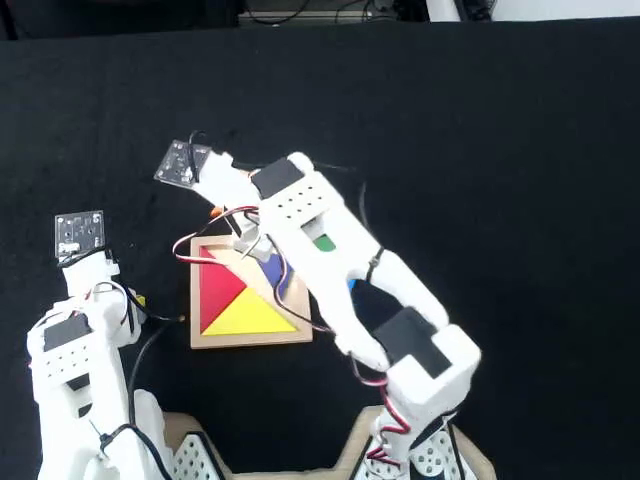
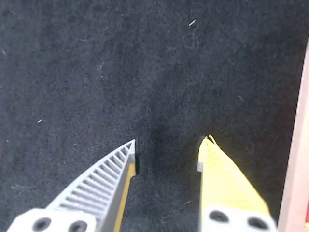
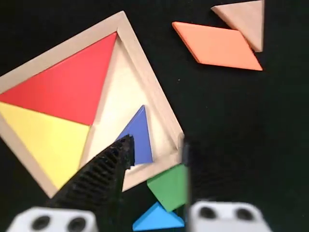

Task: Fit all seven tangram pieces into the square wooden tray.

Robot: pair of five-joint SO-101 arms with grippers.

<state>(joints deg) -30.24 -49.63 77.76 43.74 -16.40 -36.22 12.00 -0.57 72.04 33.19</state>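
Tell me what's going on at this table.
The tray holds the red triangle, yellow triangle and dark blue triangle. The green piece, light blue triangle, orange parallelogram and tan triangle lie outside it. The right gripper hangs open over the tray's corner; the left gripper is open over the cloth beside it.

Two white plastic arms on show. At seven o'clock in the high view, the left arm (image 1: 75,370) wears a black block, looping black cables and a small square circuit board (image 1: 80,232). At five o'clock, the right arm (image 1: 340,270) has dotted holes, black blocks and red-and-white wires (image 1: 215,225). The left fingers are ribbed, one grey (image 2: 104,186), one yellow (image 2: 227,179), with dark screw holes. The right pair has two black fingers.
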